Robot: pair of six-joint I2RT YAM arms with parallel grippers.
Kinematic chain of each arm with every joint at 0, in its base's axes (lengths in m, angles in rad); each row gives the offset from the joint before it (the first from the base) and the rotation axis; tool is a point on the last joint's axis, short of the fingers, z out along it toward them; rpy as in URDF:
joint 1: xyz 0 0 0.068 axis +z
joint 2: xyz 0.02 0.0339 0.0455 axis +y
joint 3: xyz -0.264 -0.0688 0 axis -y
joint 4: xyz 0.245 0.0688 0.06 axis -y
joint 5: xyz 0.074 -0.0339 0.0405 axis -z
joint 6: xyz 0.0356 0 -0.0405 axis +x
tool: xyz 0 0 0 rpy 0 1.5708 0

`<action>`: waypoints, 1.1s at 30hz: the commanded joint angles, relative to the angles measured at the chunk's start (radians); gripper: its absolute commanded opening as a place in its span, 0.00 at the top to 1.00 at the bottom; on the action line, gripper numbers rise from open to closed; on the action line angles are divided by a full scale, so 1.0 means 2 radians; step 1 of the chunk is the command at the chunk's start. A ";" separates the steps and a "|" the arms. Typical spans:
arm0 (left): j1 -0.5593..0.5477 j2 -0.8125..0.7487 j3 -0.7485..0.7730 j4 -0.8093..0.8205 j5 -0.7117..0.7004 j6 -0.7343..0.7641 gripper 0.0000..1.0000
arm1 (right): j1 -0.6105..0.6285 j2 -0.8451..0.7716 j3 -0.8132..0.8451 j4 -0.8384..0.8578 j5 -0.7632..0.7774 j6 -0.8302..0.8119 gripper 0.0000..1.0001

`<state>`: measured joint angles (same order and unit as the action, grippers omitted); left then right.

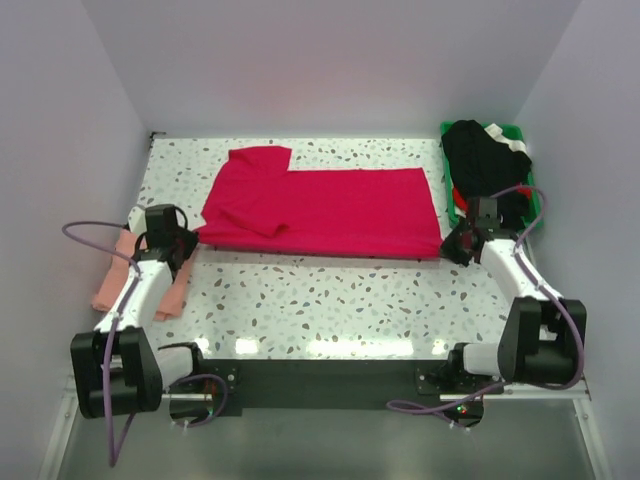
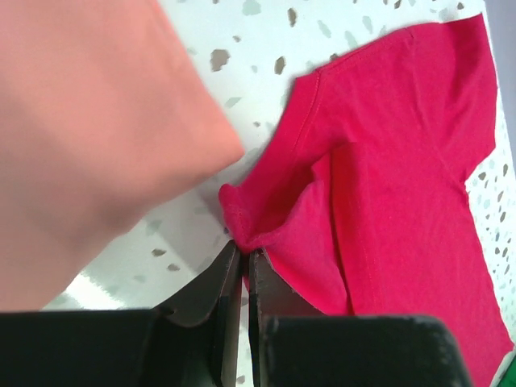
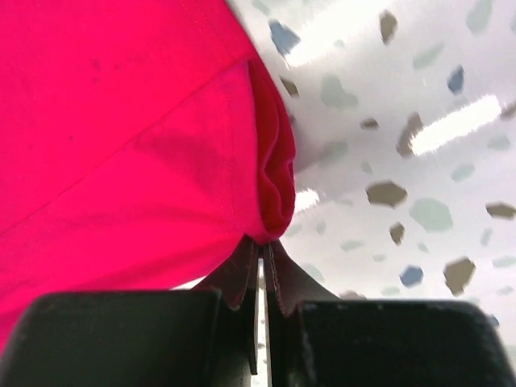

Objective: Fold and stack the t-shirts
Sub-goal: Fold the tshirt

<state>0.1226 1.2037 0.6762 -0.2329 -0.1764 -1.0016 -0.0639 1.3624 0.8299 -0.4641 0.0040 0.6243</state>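
Observation:
The crimson-red t-shirt (image 1: 330,208) lies folded lengthwise across the middle of the table, one sleeve sticking out at the back left. My left gripper (image 1: 186,243) is shut on its near left corner, seen bunched at the fingertips in the left wrist view (image 2: 242,234). My right gripper (image 1: 455,245) is shut on its near right corner, seen pinched in the right wrist view (image 3: 270,218). The salmon-pink t-shirt (image 1: 118,272) lies folded at the left edge under my left arm; it also fills the left of the left wrist view (image 2: 89,137).
A green bin (image 1: 530,205) holding dark clothes stands at the back right, just behind my right gripper. White walls close in the speckled table (image 1: 330,295) on three sides.

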 commanded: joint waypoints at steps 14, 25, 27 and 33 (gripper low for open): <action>0.003 -0.191 -0.091 -0.098 -0.045 0.009 0.30 | -0.010 -0.163 -0.068 -0.080 -0.012 -0.025 0.41; -0.053 -0.101 -0.086 0.051 0.059 0.068 0.59 | 0.152 -0.163 -0.015 -0.020 0.004 -0.025 0.37; -0.096 -0.070 -0.082 0.080 0.049 0.061 0.61 | 0.165 -0.152 -0.010 -0.007 0.003 -0.019 0.37; -0.147 0.035 -0.049 0.135 0.033 0.037 0.66 | 0.177 -0.111 0.003 0.016 -0.001 -0.030 0.37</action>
<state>-0.1539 1.2129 0.5175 -0.1158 -0.0986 -0.9058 0.2817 1.1217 0.7895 -0.4877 -0.0185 0.5716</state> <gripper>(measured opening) 0.350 0.629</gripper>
